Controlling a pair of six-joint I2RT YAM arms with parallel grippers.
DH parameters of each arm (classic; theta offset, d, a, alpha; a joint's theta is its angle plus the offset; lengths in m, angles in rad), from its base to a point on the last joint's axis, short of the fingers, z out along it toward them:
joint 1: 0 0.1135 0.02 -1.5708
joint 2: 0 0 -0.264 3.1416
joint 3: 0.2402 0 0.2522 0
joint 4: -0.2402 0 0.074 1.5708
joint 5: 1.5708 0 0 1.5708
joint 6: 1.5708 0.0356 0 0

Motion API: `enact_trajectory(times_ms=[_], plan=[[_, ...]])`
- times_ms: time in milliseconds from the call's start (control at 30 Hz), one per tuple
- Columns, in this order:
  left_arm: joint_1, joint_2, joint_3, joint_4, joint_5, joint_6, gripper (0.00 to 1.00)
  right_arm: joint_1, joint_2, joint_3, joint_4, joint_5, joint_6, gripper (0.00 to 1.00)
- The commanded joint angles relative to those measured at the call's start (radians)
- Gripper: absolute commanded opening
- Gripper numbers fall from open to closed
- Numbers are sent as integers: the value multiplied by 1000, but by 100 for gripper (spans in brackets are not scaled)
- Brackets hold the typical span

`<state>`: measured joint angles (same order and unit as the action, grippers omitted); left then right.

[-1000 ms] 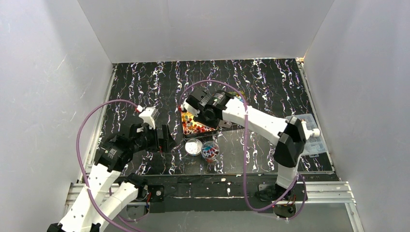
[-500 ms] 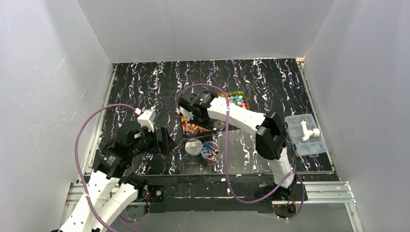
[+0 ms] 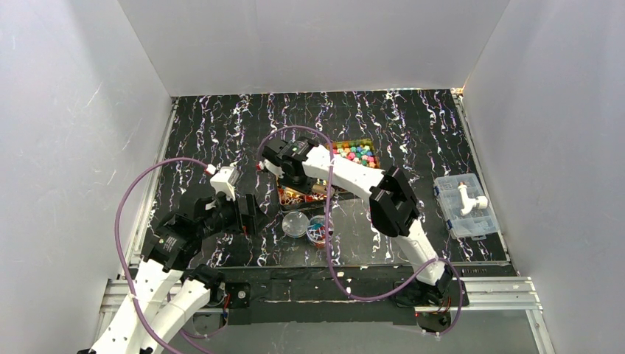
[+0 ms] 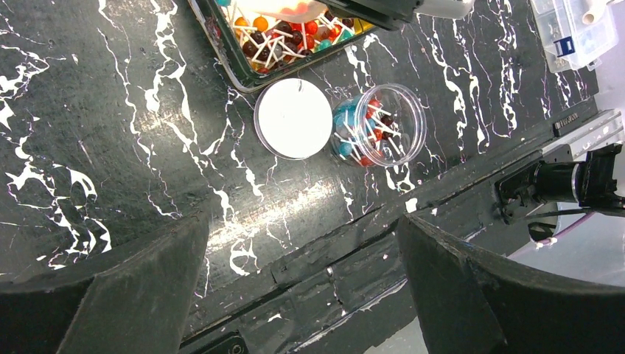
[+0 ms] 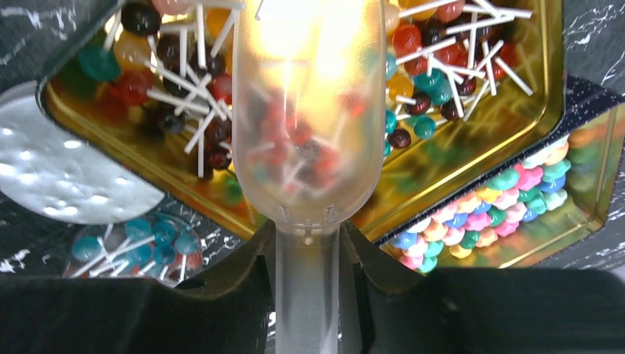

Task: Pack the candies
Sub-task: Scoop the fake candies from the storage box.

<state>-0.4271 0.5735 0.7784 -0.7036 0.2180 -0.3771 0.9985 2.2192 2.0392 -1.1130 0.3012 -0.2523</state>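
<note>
We see white walls boxing in a black, white-streaked counter (image 3: 221, 125). At left, the left claw (image 3: 249, 212) hangs spread wide, holding nothing. A white lid (image 4: 293, 118) lies just beside a clear jar (image 4: 416, 110) part-filled with candies (image 4: 368, 129). The right claw (image 5: 307, 258) clamps the handle of an empty scoop (image 5: 308, 110) above a gold tin (image 5: 542, 110) heaped with candies. More fill a second tin (image 3: 366, 140). A clear box (image 3: 464, 210) sits far right.

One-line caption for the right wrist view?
Right hand grips an empty translucent scoop over the gold tin of lollipops.
</note>
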Motion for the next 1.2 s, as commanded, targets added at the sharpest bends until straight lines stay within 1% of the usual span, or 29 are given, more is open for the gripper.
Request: enact_trajectory(times_ms=[0, 200, 467, 800, 1167], plan=[[4, 7, -8, 1, 8, 13, 99, -21, 25, 59, 71, -41, 34, 1], [4, 13, -7, 3, 7, 13, 99, -42, 5, -1, 184, -56, 43, 1], [4, 24, -7, 3, 7, 13, 99, -63, -116, -209, 390, -103, 43, 1], [2, 32, -7, 3, 3, 11, 99, -69, -249, -382, 505, -95, 38, 1], [3, 38, -8, 3, -2, 10, 99, -77, -351, -490, 540, -87, 35, 1]])
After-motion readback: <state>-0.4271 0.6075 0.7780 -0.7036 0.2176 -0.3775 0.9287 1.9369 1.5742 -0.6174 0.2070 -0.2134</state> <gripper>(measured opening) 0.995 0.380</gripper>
